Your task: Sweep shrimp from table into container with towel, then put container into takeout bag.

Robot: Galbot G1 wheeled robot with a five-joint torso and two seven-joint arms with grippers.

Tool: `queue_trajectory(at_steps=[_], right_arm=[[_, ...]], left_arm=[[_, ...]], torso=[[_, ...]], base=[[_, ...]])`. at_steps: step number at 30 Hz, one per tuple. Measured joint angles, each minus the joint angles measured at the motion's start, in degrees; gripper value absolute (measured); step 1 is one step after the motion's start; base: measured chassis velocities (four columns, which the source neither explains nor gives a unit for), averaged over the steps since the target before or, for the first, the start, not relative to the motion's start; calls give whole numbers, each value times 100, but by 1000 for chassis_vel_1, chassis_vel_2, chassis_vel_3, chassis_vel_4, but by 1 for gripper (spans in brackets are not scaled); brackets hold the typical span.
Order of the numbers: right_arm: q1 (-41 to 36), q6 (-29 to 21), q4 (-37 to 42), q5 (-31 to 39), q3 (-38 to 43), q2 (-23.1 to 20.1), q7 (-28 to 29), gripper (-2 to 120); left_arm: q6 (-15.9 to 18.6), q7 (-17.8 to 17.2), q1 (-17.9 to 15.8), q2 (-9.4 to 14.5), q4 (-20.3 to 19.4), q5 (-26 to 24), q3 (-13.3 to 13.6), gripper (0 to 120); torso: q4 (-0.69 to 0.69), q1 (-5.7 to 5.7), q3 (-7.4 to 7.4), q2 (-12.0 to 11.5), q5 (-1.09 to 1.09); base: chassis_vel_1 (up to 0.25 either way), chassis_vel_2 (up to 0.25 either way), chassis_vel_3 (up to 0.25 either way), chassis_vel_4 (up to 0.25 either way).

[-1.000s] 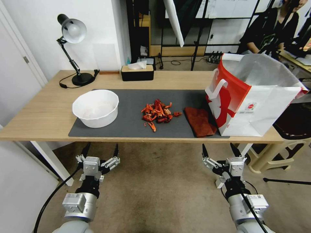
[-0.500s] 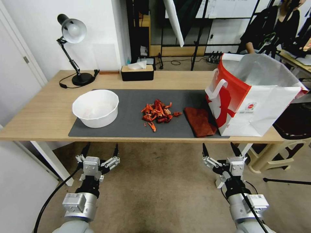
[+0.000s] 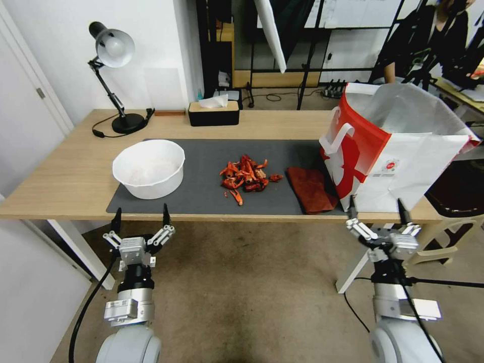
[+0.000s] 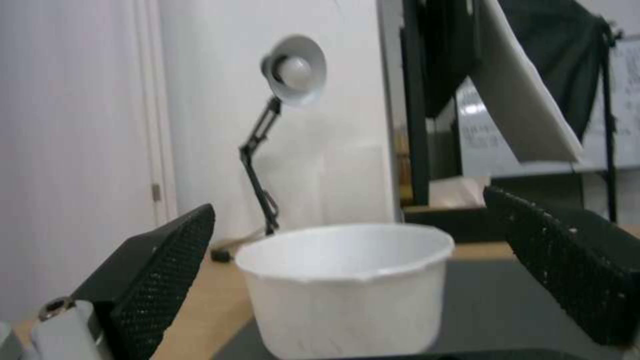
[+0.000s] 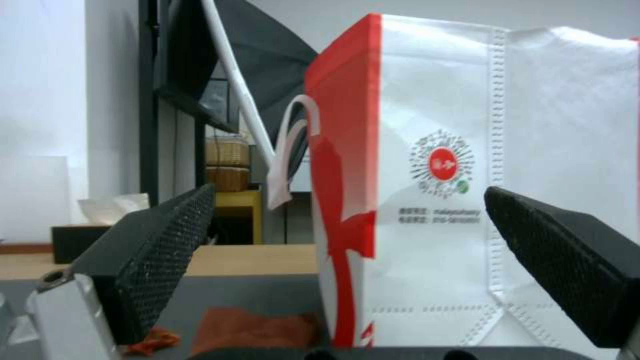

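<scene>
Head view: at a long wooden table [image 3: 65, 176] topped with a dark grey mat [image 3: 206, 166], a white bowl [image 3: 148, 168] stands on the mat's left end, a pile of red-orange shrimp [image 3: 246, 177] lies near the mat's middle, and a rust-red towel [image 3: 311, 189] lies flat just right of the pile, its far edge touching the foot of a red and white takeout bag [image 3: 393, 151] that stands upright and open at the table's right end. A desk lamp [image 3: 113, 75] and a black tissue box [image 3: 214, 112] sit along the far edge. Both arms are raised in front of the table's near edge, above the height of its top: the left gripper [image 3: 140, 220], fingers spread and empty, points toward the bowl, and the right gripper [image 3: 375, 210], likewise spread and empty, faces the front of the bag. Left wrist view: the white bowl [image 4: 347, 287] stands framed between the two parted black fingers [image 4: 160, 280], untouched, with the lamp [image 4: 293, 70] behind it. Right wrist view: the bag [image 5: 480, 200] fills the gap between the spread fingers [image 5: 153, 260], its round logo facing the camera, with the towel [image 5: 257, 327] at its base and a scrap of shrimp [image 5: 153, 341] beside it on the mat.
</scene>
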Motion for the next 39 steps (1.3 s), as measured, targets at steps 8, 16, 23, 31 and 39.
queue_trajectory(at_steps=[8, 16, 23, 31, 39], right_arm=[[-149, 28, 65, 71, -142, -18, -7, 100], [-185, 40, 80, 73, -92, -31, 40, 100], [-193, -25, 132, 110, -98, -51, 73, 100], [-266, -21, 136, 166, -110, -94, 62, 100], [-257, 2, 172, 278, -113, -109, 15, 100]], left_arm=[[-1296, -850, -367, 174, 560, 147, 151, 100], [-1543, -996, -256, 526, 585, 178, 82, 100], [-1505, -967, -300, 794, 614, 127, 78, 100], [-1282, -840, -505, 1521, 635, -667, 88, 100], [-789, -838, -665, 2430, 588, -1383, 94, 100]], torso=[[-2, 1, 0, 0, 0], [-1, 0, -1, 0, -1], [-1, 0, -1, 0, -1], [-2, -2, -1, 0, 0], [-1, -2, -1, 0, 0]], base=[[0, 0, 0, 0], [0, 0, 0, 0], [0, 0, 0, 0], [0, 0, 0, 0], [0, 0, 0, 0]])
